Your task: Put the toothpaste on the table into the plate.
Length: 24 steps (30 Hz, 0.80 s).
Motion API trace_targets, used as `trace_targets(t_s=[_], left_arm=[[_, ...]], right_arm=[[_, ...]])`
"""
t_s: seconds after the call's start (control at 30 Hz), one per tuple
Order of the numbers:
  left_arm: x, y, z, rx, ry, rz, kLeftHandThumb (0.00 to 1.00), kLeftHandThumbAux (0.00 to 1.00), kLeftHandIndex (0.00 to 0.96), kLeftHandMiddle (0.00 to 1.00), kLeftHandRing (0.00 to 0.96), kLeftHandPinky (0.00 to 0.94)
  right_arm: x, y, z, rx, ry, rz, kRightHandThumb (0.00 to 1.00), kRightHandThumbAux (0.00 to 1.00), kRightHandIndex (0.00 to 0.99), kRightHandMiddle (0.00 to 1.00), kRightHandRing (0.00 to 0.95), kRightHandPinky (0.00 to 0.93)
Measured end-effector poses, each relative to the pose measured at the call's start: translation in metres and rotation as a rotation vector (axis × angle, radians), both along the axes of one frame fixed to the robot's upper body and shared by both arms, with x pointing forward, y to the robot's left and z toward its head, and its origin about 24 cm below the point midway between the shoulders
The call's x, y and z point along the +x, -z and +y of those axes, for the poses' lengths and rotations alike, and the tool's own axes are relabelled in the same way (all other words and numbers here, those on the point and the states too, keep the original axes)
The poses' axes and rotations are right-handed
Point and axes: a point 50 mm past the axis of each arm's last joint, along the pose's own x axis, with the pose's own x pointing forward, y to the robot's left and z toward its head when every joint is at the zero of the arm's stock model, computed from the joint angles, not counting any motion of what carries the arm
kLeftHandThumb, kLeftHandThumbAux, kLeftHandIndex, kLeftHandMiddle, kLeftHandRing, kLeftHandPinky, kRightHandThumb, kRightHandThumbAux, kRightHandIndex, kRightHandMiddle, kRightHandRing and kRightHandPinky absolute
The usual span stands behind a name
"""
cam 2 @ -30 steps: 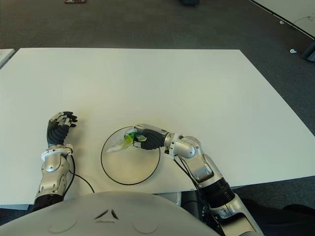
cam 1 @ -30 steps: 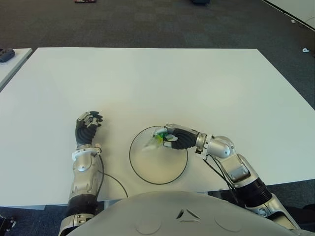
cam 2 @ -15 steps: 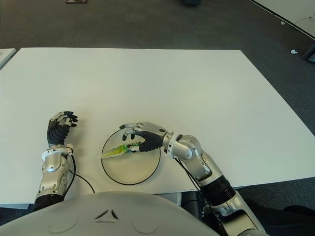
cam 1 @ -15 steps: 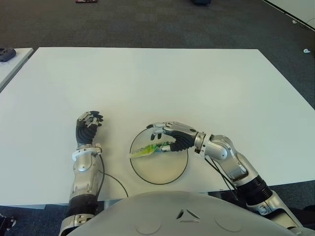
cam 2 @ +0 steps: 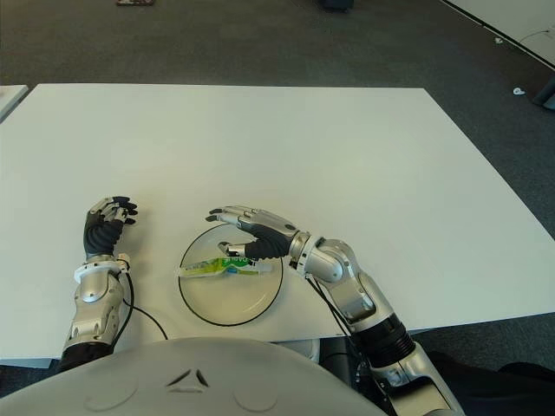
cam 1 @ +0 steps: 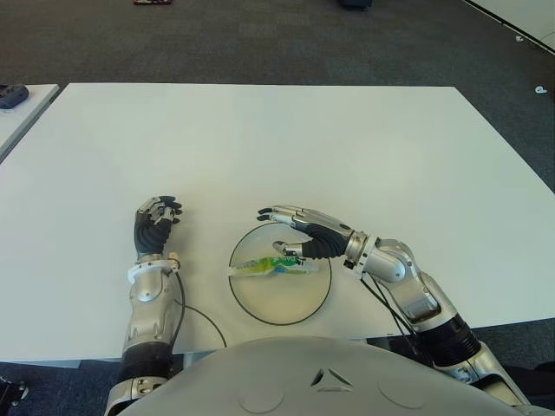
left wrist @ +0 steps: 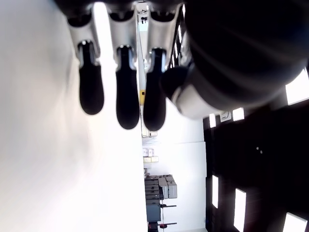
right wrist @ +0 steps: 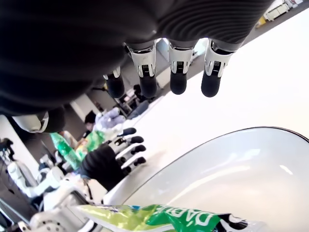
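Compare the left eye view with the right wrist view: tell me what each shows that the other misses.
Only the left eye view shows the whole plate, the whole table, the carpet beyond it and the right arm behind its hand.

Only the right wrist view shows the print on the toothpaste from close by, the undersides of the right hand's fingers spread above the plate, and a room with shelves beyond the table.

Both show the toothpaste lying in the plate, the open right hand over it, and the left hand off to the side.

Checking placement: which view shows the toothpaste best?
Left eye view: the whole toothpaste lies across the plate, right hand open above it. Right eye view shows the same. Right wrist view catches only part of the tube, close up; left wrist view shows none.
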Motion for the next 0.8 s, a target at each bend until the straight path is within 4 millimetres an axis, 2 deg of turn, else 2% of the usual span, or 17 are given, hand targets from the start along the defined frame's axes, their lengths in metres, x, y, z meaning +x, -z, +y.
trace_targets(t_s=[0.3,0.4,0.57,0.8], left_arm=[[-0.001,0.001,0.000,-0.005,-0.001,0.000,0.705,0.718,0.426,0.500,0.520,0.520],[0.000,0.001,0.000,-0.010,-0.003,-0.003,0.705,0.718,0.426,0.500,0.519,0.515],[0.000,0.002,0.000,-0.011,-0.003,-0.005,0.704,0.719,0.425,0.496,0.512,0.508],[0.000,0.002,0.000,-0.010,-0.002,-0.005,0.705,0.718,0.425,0.487,0.501,0.498]], right_arm=[[0.006,-0.008,-0.013,0.108,0.050,0.129,0.559,0.170,0.000,0.000,0.000,0.000],[0.009,-0.010,-0.018,0.151,0.078,0.141,0.524,0.175,0.000,0.000,0.000,0.000],[0.016,-0.012,-0.026,0.279,0.153,0.150,0.455,0.229,0.000,0.000,0.000,0.004],[0.020,-0.010,-0.029,0.557,0.268,0.206,0.368,0.390,0.000,0.017,0.017,0.103]])
